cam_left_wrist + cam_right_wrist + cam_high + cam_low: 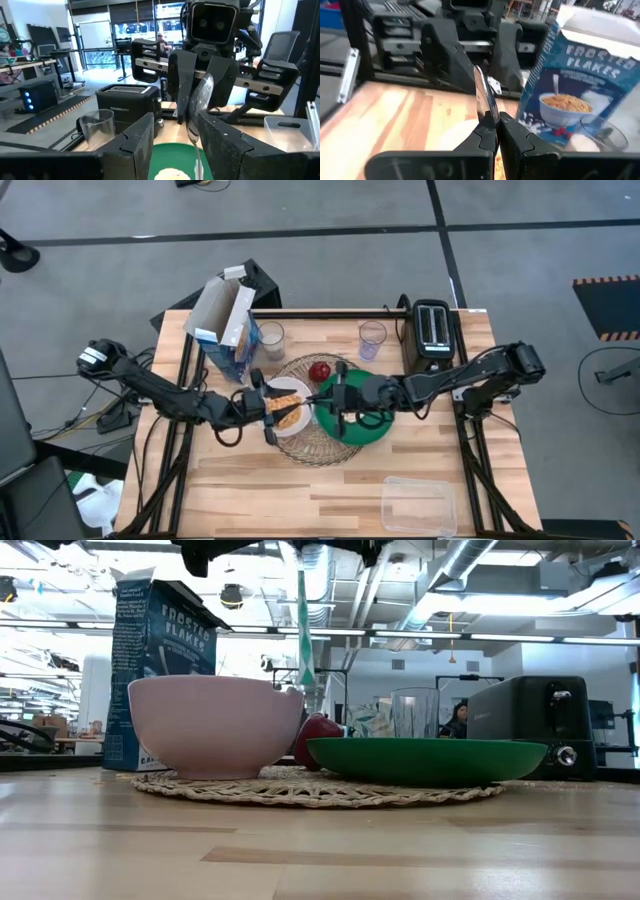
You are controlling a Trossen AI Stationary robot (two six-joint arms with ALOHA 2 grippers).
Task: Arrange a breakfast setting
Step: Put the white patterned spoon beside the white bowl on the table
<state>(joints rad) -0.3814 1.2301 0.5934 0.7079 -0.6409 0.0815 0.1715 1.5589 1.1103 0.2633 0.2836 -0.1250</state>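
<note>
Bowl [290,409] and green plate [370,430] sit on the mat [310,448] at frame centre, so I judge only the spoon [484,97], clamped in my right tool [335,398], remains; left tool [268,412] spread.

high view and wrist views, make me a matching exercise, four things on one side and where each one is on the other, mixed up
Things:
1. small red apple
2. cereal box
3. clear plastic tub
4. spoon

Places:
a. standing open beside a clear glass
b. clamped in the right gripper
c. on the wicker mat
d. alone on bare wood, away from the mat

Pairs: 1-c, 2-a, 3-d, 4-b
</note>
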